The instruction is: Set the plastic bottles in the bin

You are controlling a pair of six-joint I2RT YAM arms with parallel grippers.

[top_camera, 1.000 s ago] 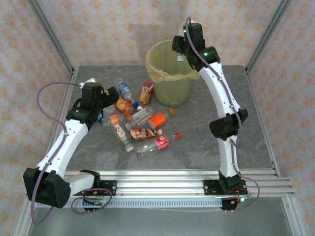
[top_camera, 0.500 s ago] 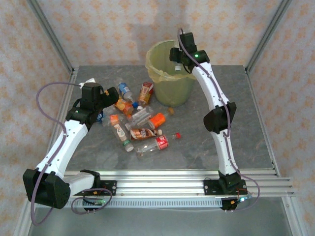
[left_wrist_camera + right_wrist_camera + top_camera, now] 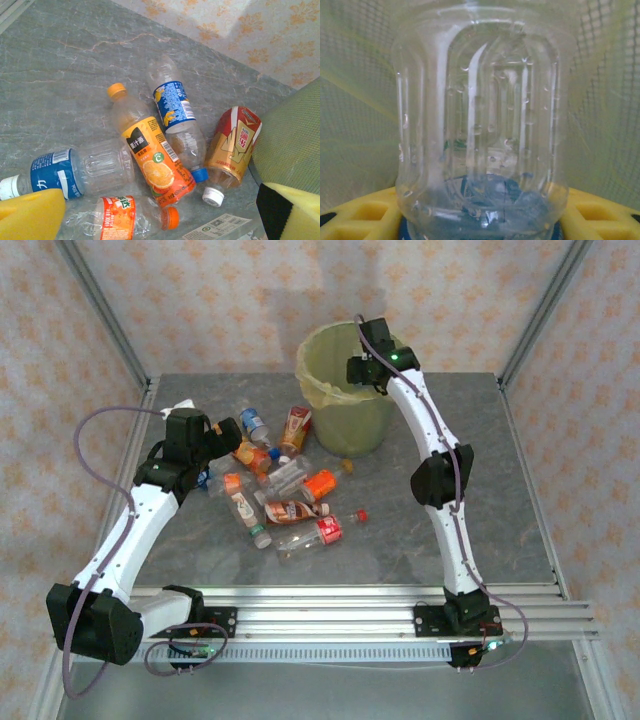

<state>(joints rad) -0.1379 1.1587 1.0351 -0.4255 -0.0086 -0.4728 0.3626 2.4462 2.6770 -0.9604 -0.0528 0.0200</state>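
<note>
The right claw grips a clear bottle in the mouth of the bin, at twelve o'clock on the tabletop. The left claw gapes wide, over the loose bottles toward nine o'clock.

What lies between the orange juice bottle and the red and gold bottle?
A clear bottle with a blue label and blue cap; the left wrist view shows it.

Letter C in green circle on orange-label bottle, other print unreadable
</note>
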